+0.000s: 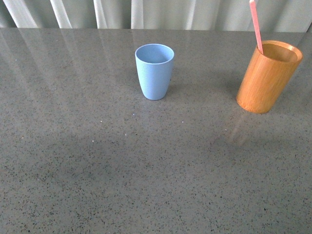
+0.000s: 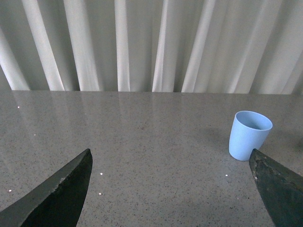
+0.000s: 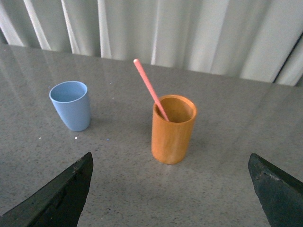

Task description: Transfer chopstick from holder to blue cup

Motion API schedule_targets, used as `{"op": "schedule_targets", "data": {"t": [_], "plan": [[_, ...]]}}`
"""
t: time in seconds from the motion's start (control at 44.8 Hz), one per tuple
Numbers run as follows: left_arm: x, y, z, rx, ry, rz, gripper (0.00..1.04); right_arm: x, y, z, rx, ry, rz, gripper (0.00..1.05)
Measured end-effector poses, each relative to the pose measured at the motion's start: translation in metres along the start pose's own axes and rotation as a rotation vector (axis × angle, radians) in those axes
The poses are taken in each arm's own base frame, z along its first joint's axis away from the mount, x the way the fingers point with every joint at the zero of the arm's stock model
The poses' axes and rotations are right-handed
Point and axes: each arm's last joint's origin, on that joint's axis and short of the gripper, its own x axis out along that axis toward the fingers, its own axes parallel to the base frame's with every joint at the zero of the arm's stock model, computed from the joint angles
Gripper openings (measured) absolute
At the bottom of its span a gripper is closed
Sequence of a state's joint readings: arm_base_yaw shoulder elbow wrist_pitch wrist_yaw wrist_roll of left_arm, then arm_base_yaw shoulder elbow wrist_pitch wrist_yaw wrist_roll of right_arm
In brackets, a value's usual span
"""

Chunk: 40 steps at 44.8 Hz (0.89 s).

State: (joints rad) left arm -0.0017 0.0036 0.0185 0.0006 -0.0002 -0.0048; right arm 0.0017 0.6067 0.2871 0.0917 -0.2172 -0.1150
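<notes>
chopstick [image 1: 256, 27] leaning in holder [image 1: 267, 80]; blue cup [image 1: 154, 73] apart; left gripper [image 2: 170, 153], right gripper [image 3: 170, 154] spread wide.

A wide stretch of table [image 1: 97, 170] separates the blue cup [image 1: 154, 71] and the holder [image 1: 267, 80], whose chopstick [image 1: 256, 24] juts up.

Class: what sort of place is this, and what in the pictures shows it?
Probably an indoor test bench, not a lived-in kitchen: a grey speckled countertop, pale pleated curtains behind it, set with a blue cup and a wooden holder with one chopstick.
</notes>
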Motion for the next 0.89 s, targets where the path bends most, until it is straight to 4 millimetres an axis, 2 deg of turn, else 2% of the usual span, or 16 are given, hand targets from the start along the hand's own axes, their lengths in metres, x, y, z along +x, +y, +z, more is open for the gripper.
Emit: {"op": "schedule_targets", "data": {"t": [0.045, 0.245, 0.424, 0.58, 0.669, 0.892], "plan": [[0.0, 0.0, 0.0, 0.0, 0.0, 0.0, 0.98, 0.012, -0.001, 0.009, 0.015, 0.031, 0.021, 0.95], [0.0, 0.0, 0.0, 0.0, 0.0, 0.0, 0.98, 0.093, 0.011, 0.046, -0.007, 0.166, 0.148, 0.95], [0.0, 0.0, 0.0, 0.0, 0.0, 0.0, 0.98, 0.144, 0.021, 0.061, -0.053, 0.164, 0.196, 0.95], [0.0, 0.0, 0.0, 0.0, 0.0, 0.0, 0.98, 0.181, 0.027, 0.059, -0.095, 0.172, 0.203, 0.95], [0.0, 0.0, 0.0, 0.0, 0.0, 0.0, 0.98, 0.204, 0.029, 0.051, -0.129, 0.19, 0.181, 0.95], [0.0, 0.0, 0.0, 0.0, 0.0, 0.0, 0.98, 0.239, 0.018, 0.042, -0.147, 0.206, 0.118, 0.95]]}}
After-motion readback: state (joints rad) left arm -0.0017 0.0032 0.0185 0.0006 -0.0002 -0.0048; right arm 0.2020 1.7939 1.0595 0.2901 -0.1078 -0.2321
